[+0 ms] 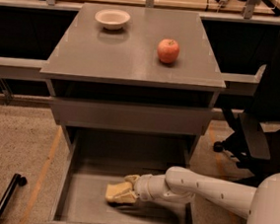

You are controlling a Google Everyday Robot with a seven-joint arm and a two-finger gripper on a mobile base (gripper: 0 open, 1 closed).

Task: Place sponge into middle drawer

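Observation:
The middle drawer is pulled open at the bottom of the grey cabinet, showing its flat floor and low walls. My gripper reaches into it from the right on the white arm. It is opening at the pale yellow sponge. The sponge sits low over the front middle of the drawer floor, with a shadow right under it. I cannot tell whether it touches the floor.
A red apple and a white bowl stand on the cabinet top. The top drawer's plain front panel is closed above the open drawer. A black office chair stands at the right. A black wheeled leg is at the lower left.

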